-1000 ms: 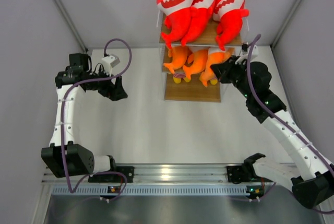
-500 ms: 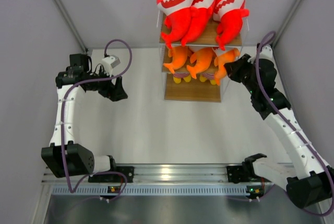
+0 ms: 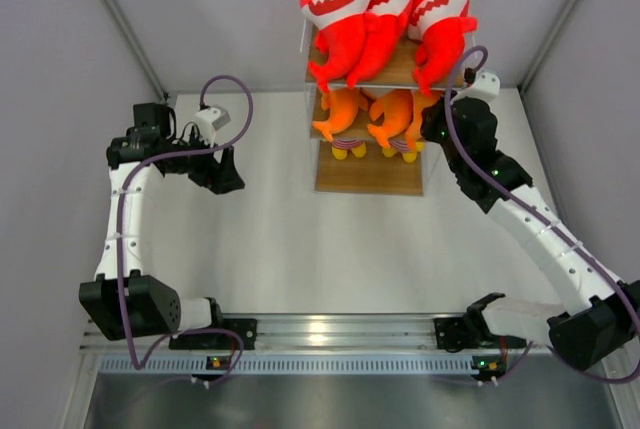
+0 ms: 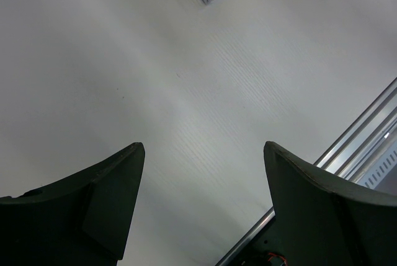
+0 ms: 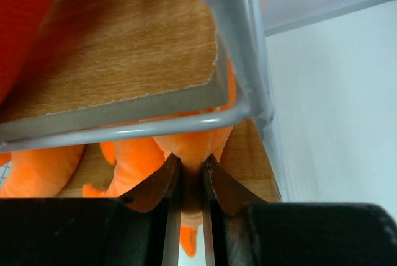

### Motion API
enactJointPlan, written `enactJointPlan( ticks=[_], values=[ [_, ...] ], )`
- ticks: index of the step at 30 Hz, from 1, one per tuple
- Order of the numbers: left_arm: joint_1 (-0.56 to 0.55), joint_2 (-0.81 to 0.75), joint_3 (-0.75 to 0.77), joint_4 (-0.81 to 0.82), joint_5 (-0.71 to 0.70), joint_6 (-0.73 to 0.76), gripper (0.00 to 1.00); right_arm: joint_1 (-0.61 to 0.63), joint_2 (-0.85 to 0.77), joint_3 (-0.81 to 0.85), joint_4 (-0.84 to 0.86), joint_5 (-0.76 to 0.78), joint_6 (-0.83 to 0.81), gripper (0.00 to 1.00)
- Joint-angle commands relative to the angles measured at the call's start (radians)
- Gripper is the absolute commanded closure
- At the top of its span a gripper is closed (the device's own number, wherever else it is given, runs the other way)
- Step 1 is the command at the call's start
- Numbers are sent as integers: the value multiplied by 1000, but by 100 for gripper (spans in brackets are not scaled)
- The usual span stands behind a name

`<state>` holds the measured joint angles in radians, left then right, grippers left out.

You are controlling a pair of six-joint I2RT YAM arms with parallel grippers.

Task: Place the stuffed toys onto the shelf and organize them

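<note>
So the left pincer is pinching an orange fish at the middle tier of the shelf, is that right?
No, it is the right pincer pinching the orange fish at the middle tier of the shelf, as the right wrist view shows.

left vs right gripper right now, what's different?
1. The left gripper has its jaws wide open and empty; the right gripper has its jaws shut on an orange fish.
2. The left gripper hangs over bare table, away from the shelf; the right gripper is at the shelf's right side, at the middle tier.
Shared: both have dark two-finger jaws.
</note>
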<state>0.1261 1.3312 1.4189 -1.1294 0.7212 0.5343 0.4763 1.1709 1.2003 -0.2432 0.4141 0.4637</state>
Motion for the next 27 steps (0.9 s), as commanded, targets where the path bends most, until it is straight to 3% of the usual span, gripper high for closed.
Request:
enactJointPlan(
  ticks=[1, 11, 18, 26, 27],
  values=[
    [4, -17, 2, 6, 14, 21, 17, 19, 12, 58, 71, 117, -52, 84],
    [4, -12, 5, 5, 21, 23, 17, 24, 50, 67, 99, 196, -106, 73],
    [4, -18, 3, 5, 14, 20, 17, 57, 24, 55, 96, 222, -147, 48],
    [4, -23, 2, 6, 20, 18, 16, 137, -62, 51, 24, 261, -189, 32],
    [4, -24, 0, 5, 18, 18, 17, 145, -79, 50, 12, 262, -182, 24]
  ],
)
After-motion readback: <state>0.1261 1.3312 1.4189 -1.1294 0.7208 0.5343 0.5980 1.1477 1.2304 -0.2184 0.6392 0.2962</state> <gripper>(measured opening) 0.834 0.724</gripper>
